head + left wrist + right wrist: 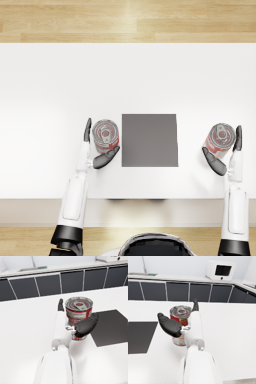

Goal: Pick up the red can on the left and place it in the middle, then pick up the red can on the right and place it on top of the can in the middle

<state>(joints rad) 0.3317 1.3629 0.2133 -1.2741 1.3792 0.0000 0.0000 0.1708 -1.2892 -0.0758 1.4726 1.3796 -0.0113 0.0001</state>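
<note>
Two red cans with silver pull-tab lids stand upright on the white table (pixel 50 90). The left can (pixel 105 135) (pixel 78 312) is just left of a dark square mat (pixel 150 140) (pixel 112 326) in the middle. My left hand (pixel 100 161) (pixel 83 327) flanks it, with straight fingers (pixel 87 130) on its outer side and the thumb close against its near side. The right can (pixel 219 139) (pixel 180 314) stands well right of the mat (pixel 138 336). My right hand (pixel 216 162) (pixel 169 326) brackets it the same way, thumb slightly apart from it. Neither can is lifted.
The table's front edge (pixel 128 199) runs beneath my forearms. Beyond the table stands a counter with dark cabinets (pixel 72 281), a sink (pixel 32 268) and a white microwave (pixel 221 270). Wooden floor (pixel 128 20) shows past the far edge.
</note>
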